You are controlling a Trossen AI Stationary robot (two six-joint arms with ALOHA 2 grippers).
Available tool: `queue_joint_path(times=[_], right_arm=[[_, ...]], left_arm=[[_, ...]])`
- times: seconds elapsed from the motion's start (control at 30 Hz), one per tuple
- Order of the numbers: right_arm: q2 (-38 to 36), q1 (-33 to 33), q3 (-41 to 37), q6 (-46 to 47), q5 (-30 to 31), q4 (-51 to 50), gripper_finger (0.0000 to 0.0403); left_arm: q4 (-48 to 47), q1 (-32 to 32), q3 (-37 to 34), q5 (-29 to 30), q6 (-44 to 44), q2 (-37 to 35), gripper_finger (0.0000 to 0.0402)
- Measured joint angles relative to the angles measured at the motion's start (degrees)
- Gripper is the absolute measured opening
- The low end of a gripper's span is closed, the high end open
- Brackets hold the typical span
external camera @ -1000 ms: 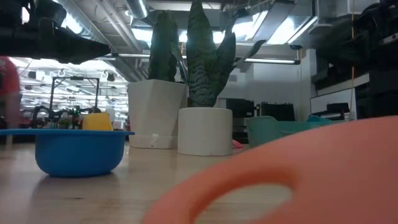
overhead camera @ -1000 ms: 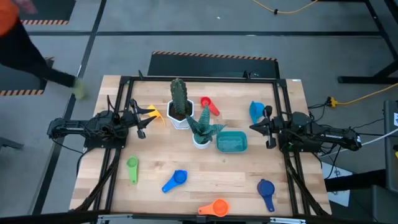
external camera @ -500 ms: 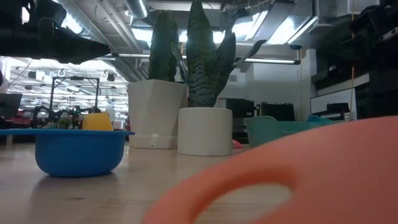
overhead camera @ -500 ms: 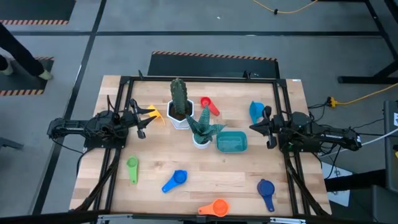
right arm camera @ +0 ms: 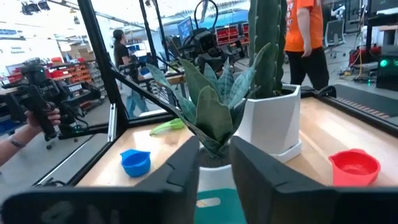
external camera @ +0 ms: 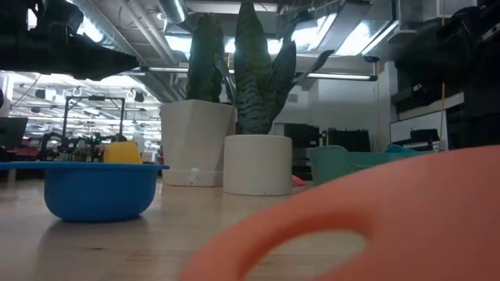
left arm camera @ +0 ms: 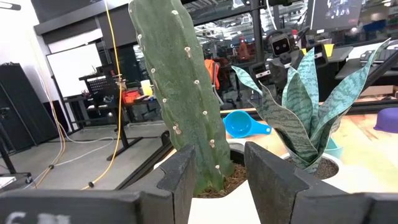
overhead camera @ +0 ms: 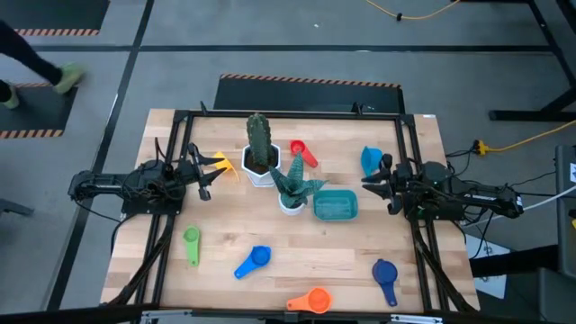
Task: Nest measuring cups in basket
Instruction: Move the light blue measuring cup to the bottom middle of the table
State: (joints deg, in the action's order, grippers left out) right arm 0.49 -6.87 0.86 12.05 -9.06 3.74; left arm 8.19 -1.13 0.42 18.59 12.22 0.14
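Seven measuring cups lie apart on the table: yellow, red, light blue, green, blue, dark blue and orange. The teal basket stands on its base right of the table's middle, with nothing showing inside it. My left gripper hovers open at the left, just left of the yellow cup. My right gripper hovers open at the right, between the light blue cup and the basket. The low view shows the orange cup close up and the blue cup.
A white hexagonal cactus pot and a round white snake-plant pot stand mid-table, just left of the basket. Black frame rails run along the table's left and right sides. Bare wood lies between the near cups. People stand in the room beyond.
My right gripper has turned and opened; neither my left gripper nor any cup has visibly moved. A person walks across the floor beyond the table's far left corner.
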Motion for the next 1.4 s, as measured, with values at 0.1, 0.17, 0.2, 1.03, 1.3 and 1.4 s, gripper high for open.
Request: queue_joint_path(times=[0.1,0.17,0.2,1.03,1.3,1.4], right_arm=[[0.02,0.00,-0.02,0.02,0.91,1.75,0.0136],[0.02,0.00,-0.02,1.18,2.09,3.74,0.0149],[0.02,0.00,-0.02,2.07,2.81,4.97,0.0153],[17.59,-0.06,25.71,29.47,27.61,-46.34,0.0160],[29.64,-2.46,25.71,33.35,24.34,-46.40,0.0155],[33.88,-4.38,25.71,33.83,24.15,-46.48,0.0154]], left_arm=[[0.00,0.00,-0.01,0.00,0.00,0.00,0.0131],[0.00,-0.02,-0.01,0.00,0.01,0.00,0.0131],[0.00,0.00,-0.01,0.00,-0.01,0.00,0.0131],[0.02,-0.02,0.01,0.00,0.01,0.00,0.0131],[0.02,0.00,-0.01,-0.01,0.01,0.00,0.0131],[0.02,0.00,0.01,0.00,0.01,0.00,0.0131]])
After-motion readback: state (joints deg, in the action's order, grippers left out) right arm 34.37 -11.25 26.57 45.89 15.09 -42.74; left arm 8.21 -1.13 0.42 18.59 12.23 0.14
